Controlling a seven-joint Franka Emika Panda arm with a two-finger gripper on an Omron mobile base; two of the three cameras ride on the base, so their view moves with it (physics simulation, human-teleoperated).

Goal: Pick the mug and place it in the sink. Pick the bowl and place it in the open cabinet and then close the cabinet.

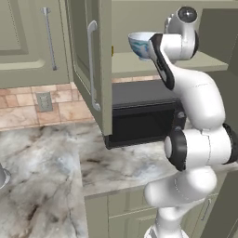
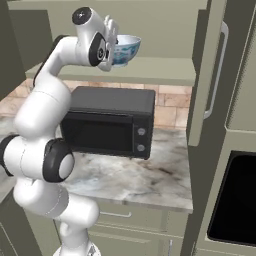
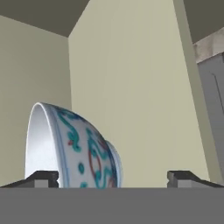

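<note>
Releasing the round white porcelain bowl point(image 2: 125, 49) with blue-green patterning onto the shelf of the open sage-green wall cabinet point(image 1: 95, 69), the fingers point(image 3: 43, 178) stand wide apart, gripping nothing; next, judged: withdraw, then swing its door shut.

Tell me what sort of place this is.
A home kitchen, rendered: a black microwave on a marble-look countertop, sage-green wall cabinet open above it, and a tiled backsplash.

Bowl point(image 2: 125, 50) sits upright on cabinet shelf point(image 2: 160, 70), near its middle. Microwave point(image 2: 112, 122) on marble counter point(image 2: 150, 180) below, against the back wall.
</note>
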